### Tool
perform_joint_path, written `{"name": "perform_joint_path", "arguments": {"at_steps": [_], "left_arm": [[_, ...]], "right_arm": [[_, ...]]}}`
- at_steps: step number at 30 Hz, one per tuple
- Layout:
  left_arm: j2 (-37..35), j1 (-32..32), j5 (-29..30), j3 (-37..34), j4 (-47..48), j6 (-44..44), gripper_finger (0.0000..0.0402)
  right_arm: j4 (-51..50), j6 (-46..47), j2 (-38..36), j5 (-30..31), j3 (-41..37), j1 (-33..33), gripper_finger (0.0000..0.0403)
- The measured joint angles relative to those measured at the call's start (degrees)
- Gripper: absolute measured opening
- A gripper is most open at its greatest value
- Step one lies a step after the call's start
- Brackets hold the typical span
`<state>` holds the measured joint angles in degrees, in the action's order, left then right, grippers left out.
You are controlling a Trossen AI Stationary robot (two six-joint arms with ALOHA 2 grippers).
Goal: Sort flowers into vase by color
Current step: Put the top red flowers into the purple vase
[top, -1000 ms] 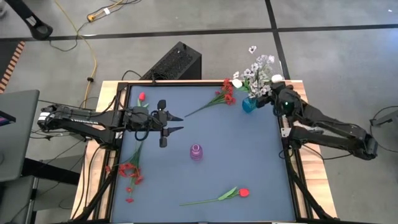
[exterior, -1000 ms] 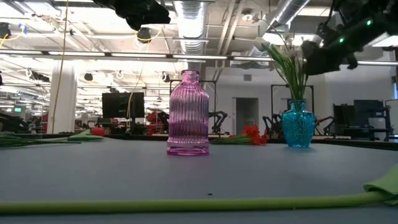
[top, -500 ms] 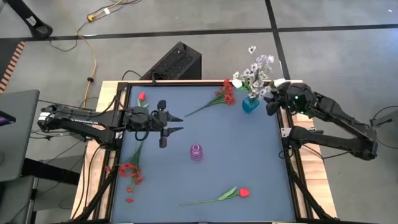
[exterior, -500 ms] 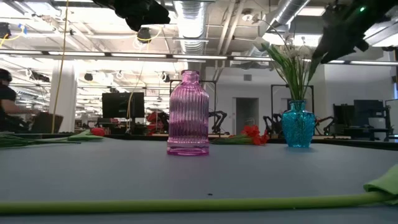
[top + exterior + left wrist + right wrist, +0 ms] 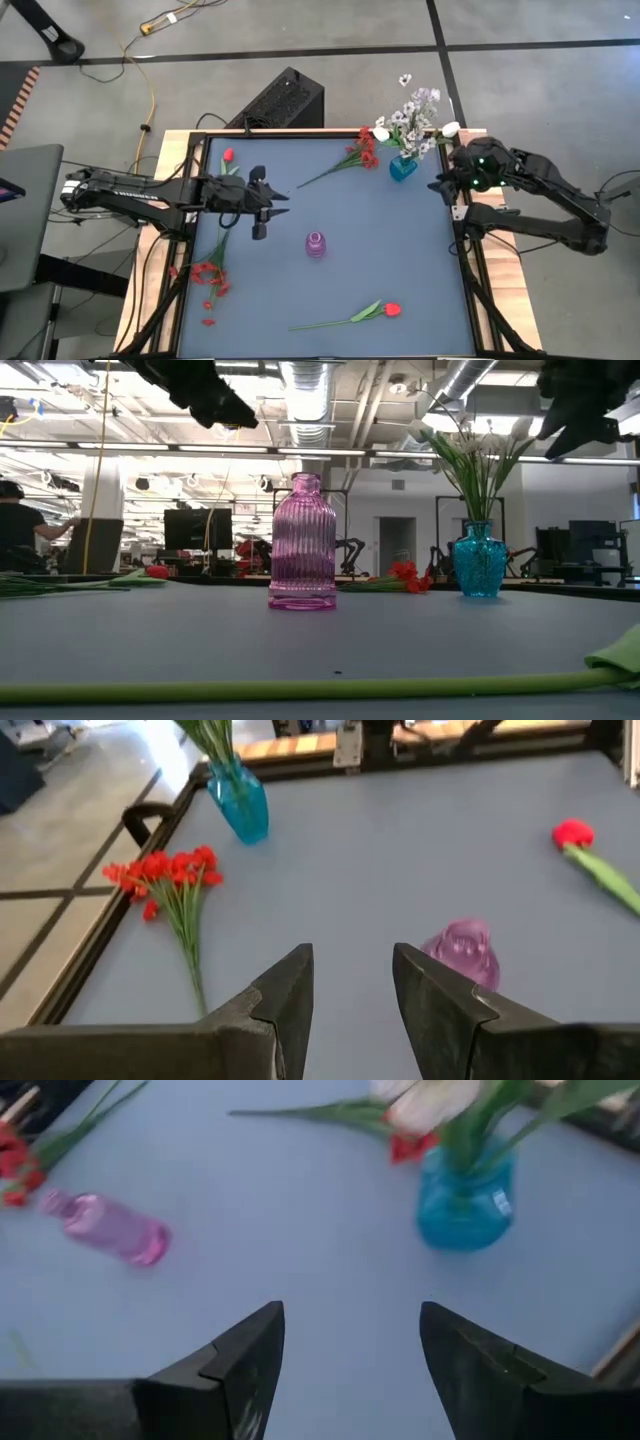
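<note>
A blue vase (image 5: 402,167) stands at the table's far right and holds white sprays (image 5: 418,108) and white buds (image 5: 450,128) by their stems. A pink vase (image 5: 315,243) stands mid-table with nothing in it. Lying flat are a red spray (image 5: 362,152) left of the blue vase, a red tulip (image 5: 228,156) at the far left, a red spray (image 5: 208,275) at the left edge and a red tulip (image 5: 391,310) near the front. My left gripper (image 5: 284,196) hovers open, left of centre. My right gripper (image 5: 436,185) hovers open, right of the blue vase.
The table's raised frame (image 5: 458,215) runs just under my right arm. A black box (image 5: 282,100) sits behind the far edge. In the low view the near tulip's green stem (image 5: 300,688) lies across the front. Bare table surface (image 5: 390,240) lies between the two vases.
My right gripper has drawn back from above the blue vase toward the table's right edge and a little nearer, leaving the white flowers standing in the vase. My left gripper has come down slightly.
</note>
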<state>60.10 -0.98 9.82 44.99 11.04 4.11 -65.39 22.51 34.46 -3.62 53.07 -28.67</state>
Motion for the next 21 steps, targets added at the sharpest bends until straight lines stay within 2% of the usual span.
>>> {"name": "perform_joint_path", "arguments": {"at_steps": [4, 9, 12, 16, 18, 21], "left_arm": [[0.0, 1.2, 0.0, -2.6, -1.3, 2.1, 0.013], [0.0, 8.5, -1.2, -10.2, -10.9, 1.6, 0.013], [0.1, 15.3, -6.4, -12.5, -15.5, 0.1, 0.013], [2.8, 23.6, -14.8, -12.4, -21.3, -2.0, 0.013], [6.2, 26.2, -17.6, -11.6, -23.2, -2.6, 0.013], [13.5, 28.6, -18.8, -8.0, -23.6, -3.1, 0.013]], "right_arm": [[2.3, 2.7, 0.0, -0.6, -1.5, 4.6, 0.026], [6.3, 8.1, 0.0, -1.0, -5.9, 13.7, 0.026], [8.2, 12.1, 0.0, -0.8, -9.0, 19.8, 0.026], [14.4, 17.8, 0.0, 3.0, -13.8, 28.1, 0.026], [18.8, 19.3, 0.1, 5.0, -16.3, 32.0, 0.026], [27.8, 20.0, 1.2, 7.6, -20.2, 37.0, 0.026]]}}
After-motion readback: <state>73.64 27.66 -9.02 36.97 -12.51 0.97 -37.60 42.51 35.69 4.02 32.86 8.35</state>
